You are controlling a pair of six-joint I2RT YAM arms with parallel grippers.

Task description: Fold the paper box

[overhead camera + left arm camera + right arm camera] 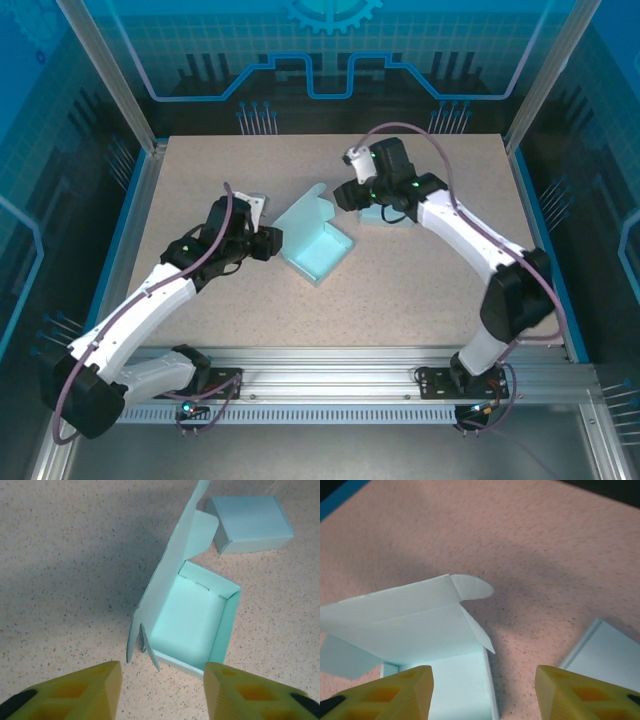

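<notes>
We have the paper box (pixel 318 247) sitting near the middle of the table (pixel 430 300), its tray fully formed and open to the top. Its lid (pixel 303 210) stands up along the far-left side, so closing that lid looks like the step left to do.

Our left gripper (pixel 271 243) moves high up at the tray's near corner with its yellow fingers (pixel 95 687) spread and nothing between them. We judge it is there to steady the tray or to tuck the small side flaps (pixel 145 645).

Our right gripper (pixel 346 196) hangs above the lid's far side, also spread and empty. The lid's rounded tuck flap (pixel 472 586) lies just ahead of it. From there we could press the lid down over the tray.

A second, closed paper box (pixel 385 215) lies just beside the right gripper, apart from the open one and out of the way.
</notes>
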